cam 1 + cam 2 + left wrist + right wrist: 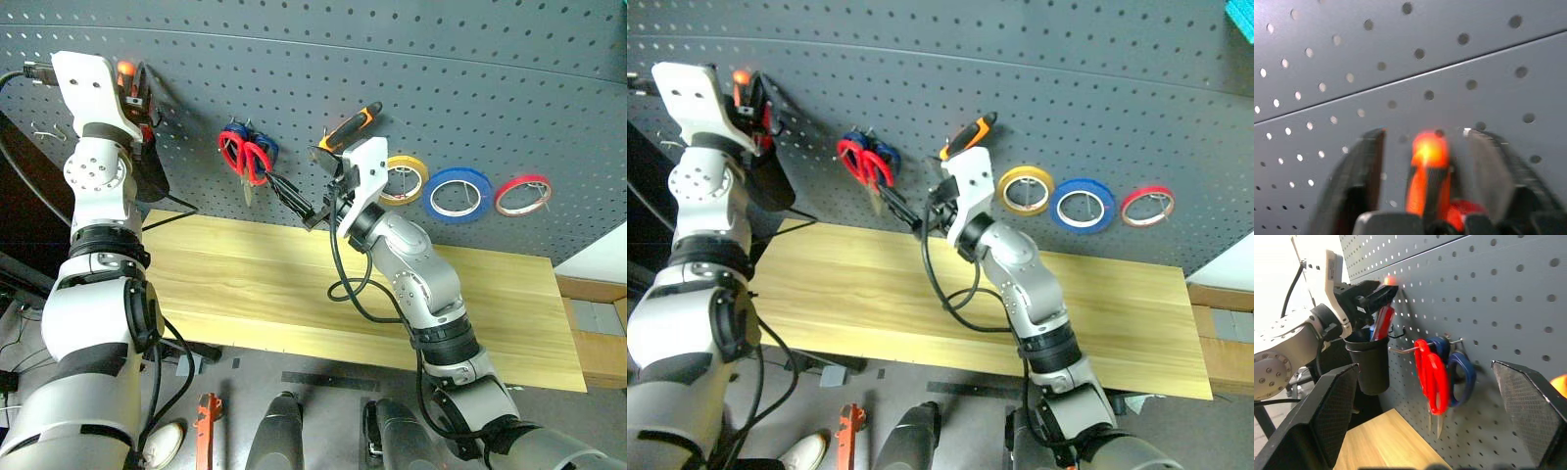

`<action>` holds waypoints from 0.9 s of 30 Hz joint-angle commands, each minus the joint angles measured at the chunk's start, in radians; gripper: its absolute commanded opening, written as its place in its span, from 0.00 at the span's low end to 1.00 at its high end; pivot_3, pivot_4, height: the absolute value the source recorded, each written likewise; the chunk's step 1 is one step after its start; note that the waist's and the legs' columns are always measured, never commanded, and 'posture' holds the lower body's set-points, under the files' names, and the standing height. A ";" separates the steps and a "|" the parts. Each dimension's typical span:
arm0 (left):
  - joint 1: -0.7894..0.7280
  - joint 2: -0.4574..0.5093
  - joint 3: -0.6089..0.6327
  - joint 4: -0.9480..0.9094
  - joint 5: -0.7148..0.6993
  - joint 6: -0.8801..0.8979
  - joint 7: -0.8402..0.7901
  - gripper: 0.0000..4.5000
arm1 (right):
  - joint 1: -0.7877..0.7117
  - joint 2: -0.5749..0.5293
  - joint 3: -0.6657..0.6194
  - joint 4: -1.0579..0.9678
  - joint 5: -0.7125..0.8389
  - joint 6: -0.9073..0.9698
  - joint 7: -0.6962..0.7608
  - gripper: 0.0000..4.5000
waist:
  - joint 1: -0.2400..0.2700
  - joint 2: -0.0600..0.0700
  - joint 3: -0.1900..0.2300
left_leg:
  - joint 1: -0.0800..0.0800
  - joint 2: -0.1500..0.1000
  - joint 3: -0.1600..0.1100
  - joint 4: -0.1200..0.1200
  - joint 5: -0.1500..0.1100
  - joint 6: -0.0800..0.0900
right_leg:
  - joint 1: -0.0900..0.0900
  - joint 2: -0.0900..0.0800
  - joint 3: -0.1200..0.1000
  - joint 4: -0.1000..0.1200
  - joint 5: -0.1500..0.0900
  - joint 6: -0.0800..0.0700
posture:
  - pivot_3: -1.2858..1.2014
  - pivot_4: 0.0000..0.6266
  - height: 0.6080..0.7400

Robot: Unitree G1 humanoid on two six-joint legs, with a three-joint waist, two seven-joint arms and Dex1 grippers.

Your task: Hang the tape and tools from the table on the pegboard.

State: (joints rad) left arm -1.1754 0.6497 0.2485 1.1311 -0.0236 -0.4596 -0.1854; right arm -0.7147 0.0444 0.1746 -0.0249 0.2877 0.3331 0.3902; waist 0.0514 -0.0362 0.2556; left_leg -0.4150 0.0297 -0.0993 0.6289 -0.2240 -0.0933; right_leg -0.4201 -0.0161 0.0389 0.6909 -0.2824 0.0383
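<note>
**Op A:** Up on the pegboard (470,88), what do you read, left to right?

**Op B:** I see a black cup (1369,362) hung near the board's left edge, with an orange-tipped tool (1427,171) standing in it. Then the red-handled scissors (1431,379) on a hook, blades down, with blue-handled scissors (1459,377) just behind them on the same hook. Then an orange-and-black handle (351,125), partly hidden by my right arm. Past that, a yellow ring (1025,189), the blue tape (1083,204) and a red ring (1147,206), each on its own hook above the table's (294,284) far edge.

**Op A:** Left end effector (1376,296)?

**Op B:** Raised at the cup's mouth. My left wrist view shows its fingers (1364,181) apart on either side of the orange tip, not pinching it.

**Op A:** Right end effector (315,217)?

**Op B:** Spread wide with nothing in it, pointing at the board near the red scissors. Both pads (1332,411) frame the two scissors without touching them.
</note>
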 commanded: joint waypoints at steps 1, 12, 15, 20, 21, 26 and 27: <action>0.005 0.013 0.017 -0.080 -0.023 0.001 0.015 0.95 | 0.000 -0.009 -0.024 -0.036 -0.005 -0.030 0.000 1.00 | -0.002 0.000 0.000 | 0.000 0.000 0.000 0.000 0.000 0.000 | 0.000 0.000 0.000 0.000 0.000 0.000 | 0.60 0.38 1.00; 0.184 -0.062 0.075 -0.548 -0.167 0.262 0.053 0.99 | -0.019 -0.037 -0.021 -0.046 -0.011 -0.055 0.028 1.00 | -0.004 -0.001 -0.001 | -0.001 0.000 0.000 0.000 0.002 -0.003 | -0.001 -0.002 0.000 0.000 0.000 0.000 | 0.60 0.31 1.00; 0.300 -0.092 0.072 -0.859 -0.209 0.446 0.081 0.99 | 0.001 -0.069 -0.031 -0.119 0.021 -0.021 0.053 1.00 | -0.004 -0.002 -0.002 | -0.002 0.000 0.000 0.000 0.002 -0.004 | -0.001 -0.002 -0.001 -0.001 0.000 0.000 | 0.60 0.28 1.00; 0.429 -0.154 0.054 -1.268 -0.266 0.736 0.167 0.99 | 0.082 -0.149 -0.051 -0.284 0.054 0.070 0.055 1.00 | 0.002 -0.004 -0.005 | -0.003 0.000 0.000 0.000 0.002 -0.004 | -0.001 -0.003 -0.001 -0.001 0.000 0.000 | 0.60 0.26 1.00; 0.448 -0.175 0.045 -1.340 -0.278 0.789 0.189 0.99 | 0.106 -0.165 -0.056 -0.327 0.061 0.094 0.049 1.00 | 0.004 -0.004 -0.007 | -0.003 0.000 0.000 0.000 0.002 -0.004 | 0.000 -0.003 -0.001 -0.001 0.000 0.000 | 0.60 0.26 1.00; 0.548 -0.295 -0.009 -1.568 -0.325 0.972 0.253 0.99 | 0.242 -0.226 -0.066 -0.480 0.068 0.171 0.011 1.00 | 0.007 -0.005 -0.017 | -0.002 -0.001 0.000 0.002 0.004 -0.006 | 0.001 -0.003 0.000 0.000 0.000 0.000 | 0.60 0.22 1.00; 0.578 -0.325 -0.025 -1.604 -0.330 0.999 0.263 0.99 | 0.281 -0.239 -0.070 -0.506 0.061 0.182 0.001 1.00 | 0.007 -0.005 -0.027 | -0.002 -0.001 0.000 0.001 0.004 -0.006 | 0.000 -0.003 0.000 -0.001 0.000 0.000 | 0.60 0.21 1.00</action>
State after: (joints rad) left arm -0.6168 0.3418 0.2474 -0.3816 -0.3325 0.4975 0.0578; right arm -0.4612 -0.1822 0.1327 -0.4554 0.3375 0.4966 0.4085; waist 0.0579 -0.0414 0.2291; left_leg -0.4167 0.0285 -0.0993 0.6301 -0.2199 -0.0997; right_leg -0.4192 -0.0191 0.0394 0.6904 -0.2821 0.0383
